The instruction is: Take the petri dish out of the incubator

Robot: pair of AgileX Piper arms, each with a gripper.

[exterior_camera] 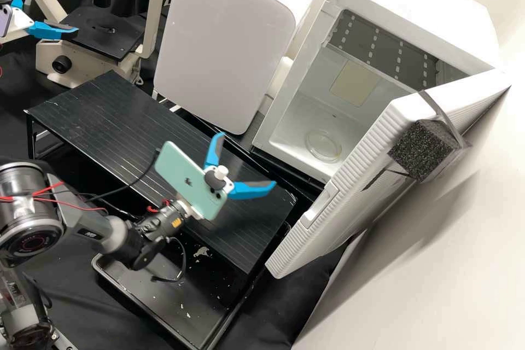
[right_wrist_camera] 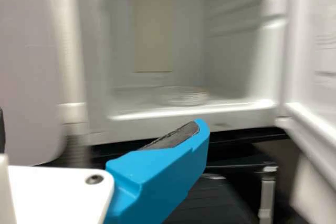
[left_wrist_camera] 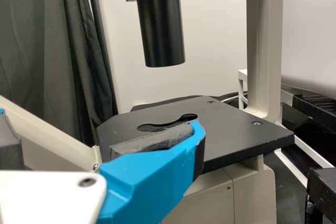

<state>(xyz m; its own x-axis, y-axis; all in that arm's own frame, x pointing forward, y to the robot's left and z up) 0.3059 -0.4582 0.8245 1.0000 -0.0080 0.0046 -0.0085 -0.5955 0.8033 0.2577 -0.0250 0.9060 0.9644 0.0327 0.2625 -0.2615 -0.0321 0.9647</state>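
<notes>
The clear, round petri dish lies flat on the white floor inside the open incubator; in the right wrist view the dish rests a little behind the front sill. My right gripper is over the black rack, outside the incubator and short of its opening, spread with nothing between its fingers. In its wrist view the right gripper faces the chamber. At the far left, my left gripper is open and empty beside the microscope stage; its own view shows the left gripper before that stage.
The incubator door hangs open on the right, with a black foam block on it. A grey-white panelled box stands left of the incubator. The black rack spans the middle; a microscope is at the left.
</notes>
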